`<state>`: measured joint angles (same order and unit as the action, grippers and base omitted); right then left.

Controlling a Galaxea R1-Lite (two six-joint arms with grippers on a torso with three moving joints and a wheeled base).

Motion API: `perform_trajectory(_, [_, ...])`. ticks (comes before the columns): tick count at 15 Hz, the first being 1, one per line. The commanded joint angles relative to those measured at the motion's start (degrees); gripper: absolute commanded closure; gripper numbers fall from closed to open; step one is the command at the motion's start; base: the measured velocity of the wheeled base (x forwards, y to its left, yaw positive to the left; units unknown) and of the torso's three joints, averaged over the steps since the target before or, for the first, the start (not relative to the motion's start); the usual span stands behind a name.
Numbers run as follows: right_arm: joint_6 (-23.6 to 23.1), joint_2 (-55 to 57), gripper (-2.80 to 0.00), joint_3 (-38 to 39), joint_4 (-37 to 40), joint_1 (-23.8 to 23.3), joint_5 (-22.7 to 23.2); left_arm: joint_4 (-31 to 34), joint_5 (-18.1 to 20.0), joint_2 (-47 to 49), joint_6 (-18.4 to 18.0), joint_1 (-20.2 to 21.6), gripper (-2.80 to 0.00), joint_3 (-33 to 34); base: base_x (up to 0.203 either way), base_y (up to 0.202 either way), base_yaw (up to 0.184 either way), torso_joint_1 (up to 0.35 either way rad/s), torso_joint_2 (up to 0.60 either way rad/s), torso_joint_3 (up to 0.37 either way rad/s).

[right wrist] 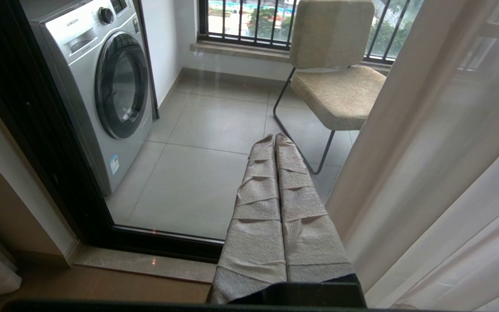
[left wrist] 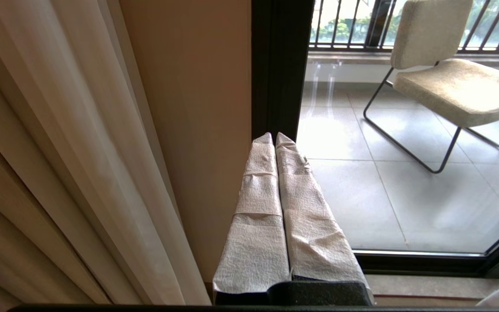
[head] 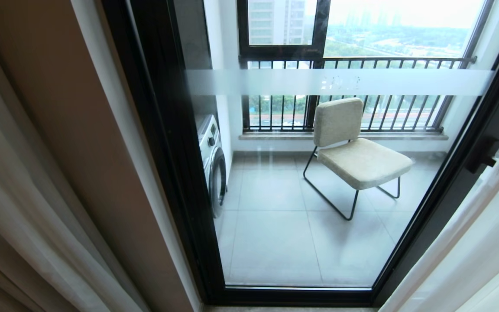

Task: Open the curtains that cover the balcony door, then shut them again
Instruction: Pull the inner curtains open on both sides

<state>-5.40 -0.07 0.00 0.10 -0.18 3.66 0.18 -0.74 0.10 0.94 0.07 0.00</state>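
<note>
The balcony door point(head: 301, 182) stands uncovered in the middle of the head view, its glass ringed by a thick black frame with a frosted white band point(head: 340, 82) running across it. The curtains point(head: 11, 182) are drawn back to either side of that door: the thick beige drape hangs in folds to the left of the frame, past a strip of tan wall point(head: 72, 130), and a thin white sheer point(head: 474, 234) hangs against the door's right edge, where a small black handle point(head: 485, 154) sits on the frame. The stretch of glass between the two curtain edges is bare from the sill up.

Beyond the door, a washing machine point(right wrist: 102, 82) stands just inside the left frame, and a beige chair point(head: 358, 151) on thin black legs sits on grey floor tiles point(head: 275, 234) nearer the barred railing point(head: 362, 95).

Neither arm shows in the head view. The left gripper point(left wrist: 274, 138) points toward the door's left frame, its paper-wrapped fingers point(left wrist: 258, 208) pressed together with nothing between them (the drape hangs beside it, apart). The right gripper point(right wrist: 274, 138) points at the glass near the door's right edge, fingers point(right wrist: 301, 208) likewise together and empty, with the sheer close beside it but not touching that I can tell.
</note>
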Motion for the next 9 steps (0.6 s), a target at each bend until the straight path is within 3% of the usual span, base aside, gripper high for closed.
perform_trajectory(1, [0.0, 0.1, 0.0, 0.0, 0.0, 0.0, 0.0, 0.0, 0.0, 0.0, 0.0, 0.0, 0.0, 0.0, 0.0, 0.0, 0.0, 0.0, 0.0, 0.0])
perform_trajectory(3, [0.0, 0.1, 0.0, 0.0, 0.0, 0.0, 0.0, 0.0, 0.0, 0.0, 0.1, 0.0, 0.0, 0.0, 0.064, 0.0, 0.0, -0.004, 0.0, 0.001])
perform_trajectory(6, [0.0, 0.1, 0.0, 0.0, 0.0, 0.0, 0.0, 0.0, 0.0, 0.0, 0.1, 0.0, 0.0, 0.0, 0.178, 0.0, 0.002, 0.013, 0.0, 0.003])
perform_trajectory(9, [0.0, 0.1, 0.0, 0.0, 0.0, 0.0, 0.0, 0.0, 0.0, 0.0, 0.2, 0.0, 0.0, 0.0, 0.029, 0.0, 0.0, 0.006, 0.0, 0.001])
